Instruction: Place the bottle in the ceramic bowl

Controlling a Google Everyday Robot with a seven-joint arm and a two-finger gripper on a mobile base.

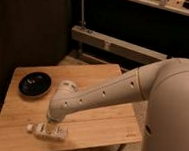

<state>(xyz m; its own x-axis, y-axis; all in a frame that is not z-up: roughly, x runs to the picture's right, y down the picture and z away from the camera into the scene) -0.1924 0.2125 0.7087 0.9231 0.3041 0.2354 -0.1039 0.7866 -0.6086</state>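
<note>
The small whitish bottle (48, 131) lies on its side near the front edge of the wooden table (104, 118), cap pointing left. The shallow black ceramic bowl (35, 84) sits at the table's back left, apart from the bottle. My gripper (47, 127) hangs below the white arm's wrist, right over the middle of the bottle and still several centimetres above it. The wrist hides the fingers.
My large white arm (111, 94) and body (172, 112) cover the table's right side. A grey horizontal bar on a post (111, 44) stands behind the table. A dark wall panel (22, 28) is at the back left.
</note>
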